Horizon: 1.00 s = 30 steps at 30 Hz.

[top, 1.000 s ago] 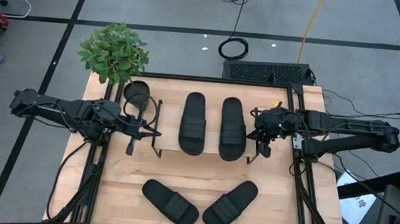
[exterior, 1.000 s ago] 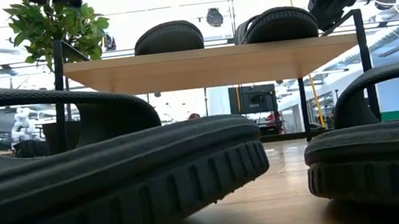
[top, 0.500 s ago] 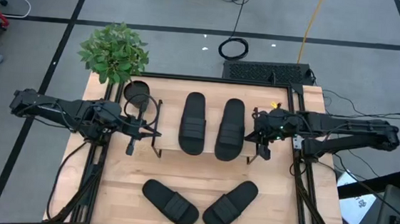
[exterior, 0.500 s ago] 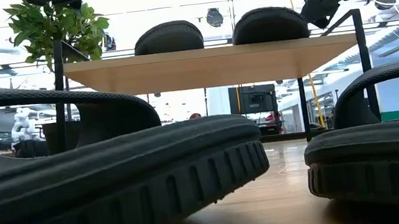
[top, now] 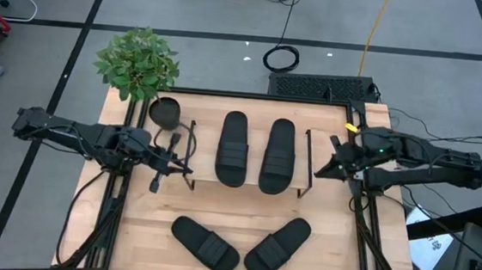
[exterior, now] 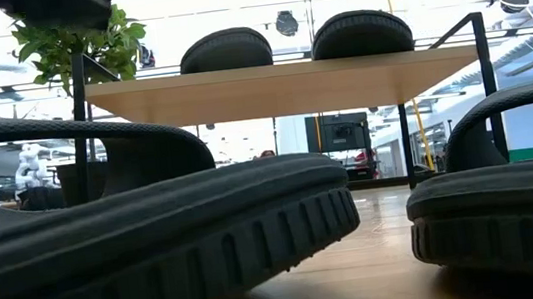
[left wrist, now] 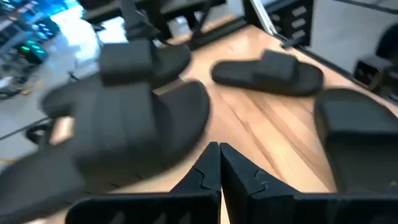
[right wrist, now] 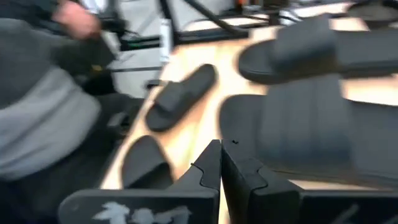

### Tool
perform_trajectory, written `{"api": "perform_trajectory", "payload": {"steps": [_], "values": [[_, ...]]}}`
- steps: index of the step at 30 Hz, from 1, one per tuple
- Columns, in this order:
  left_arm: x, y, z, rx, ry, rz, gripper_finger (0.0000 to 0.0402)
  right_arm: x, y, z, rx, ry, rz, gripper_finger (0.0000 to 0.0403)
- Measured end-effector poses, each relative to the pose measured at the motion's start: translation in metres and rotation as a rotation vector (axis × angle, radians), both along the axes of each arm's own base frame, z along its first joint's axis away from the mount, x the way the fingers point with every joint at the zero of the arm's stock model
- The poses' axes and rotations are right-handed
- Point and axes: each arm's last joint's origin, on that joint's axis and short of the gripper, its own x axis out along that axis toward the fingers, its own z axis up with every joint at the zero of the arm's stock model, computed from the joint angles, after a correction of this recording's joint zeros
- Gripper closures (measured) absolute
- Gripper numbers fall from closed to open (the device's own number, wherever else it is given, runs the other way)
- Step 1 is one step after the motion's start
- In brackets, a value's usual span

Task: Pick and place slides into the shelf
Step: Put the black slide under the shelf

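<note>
Your main risk now lies with the two slides still on the table: the left lower slide and the right lower slide lie angled toward each other, their inner ends near one another, so a gripper coming down on one could nudge the other out of line, I judge. The shelf adds a second hazard: its thin black side frames stand just beside both grippers, and a careless swing could catch a rail and jolt the two slides on the top board. Those two, the left shelf slide and the right shelf slide, lie side by side, parallel and a little apart, and the low view shows both resting flat on the light wooden board. A slide pinched only by the edge of its sole may sag or twist, since the rubbery body looks flexible; the wide ribbed strap seems the firmer hold. The left gripper sits off the shelf's left frame with its fingers pressed together and nothing between them; the right gripper sits off the right frame, likewise closed and empty. The potted plant stands at the table's far left corner, near the left arm's reach.
</note>
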Motion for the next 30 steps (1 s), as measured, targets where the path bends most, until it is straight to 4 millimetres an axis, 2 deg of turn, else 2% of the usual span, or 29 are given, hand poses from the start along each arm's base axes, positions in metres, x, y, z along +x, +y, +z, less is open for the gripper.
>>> {"api": "perform_trajectory", "payload": {"steps": [6,10,12,15,18,24,27,30], "values": [[-0.003,-0.007,-0.029,0.032,-0.065,-0.053,0.0401,-0.014,0.012,0.004,-0.08,-0.084,0.184,0.0403],[-0.012,-0.007,-0.031,0.097,-0.183,-0.103,0.0401,-0.034,0.013,0.012,-0.177,-0.226,0.25,0.0403],[-0.018,-0.004,-0.027,0.142,-0.239,-0.143,0.0401,-0.036,0.013,0.015,-0.191,-0.331,0.241,0.0403],[-0.02,0.003,-0.016,0.171,-0.358,-0.206,0.0401,-0.025,0.014,0.012,-0.192,-0.454,0.234,0.0403],[-0.018,0.014,-0.009,0.155,-0.444,-0.236,0.0401,-0.005,0.016,-0.001,-0.187,-0.468,0.253,0.0403],[-0.008,0.036,-0.009,0.04,-0.427,-0.146,0.0401,0.034,0.02,-0.039,-0.195,-0.431,0.258,0.0403],[-0.012,0.041,-0.01,0.043,-0.405,-0.089,0.0401,0.039,0.02,-0.051,-0.219,-0.436,0.266,0.0403],[-0.021,0.045,-0.008,0.099,-0.41,-0.033,0.0401,0.03,0.015,-0.051,-0.273,-0.438,0.252,0.0403]]}}
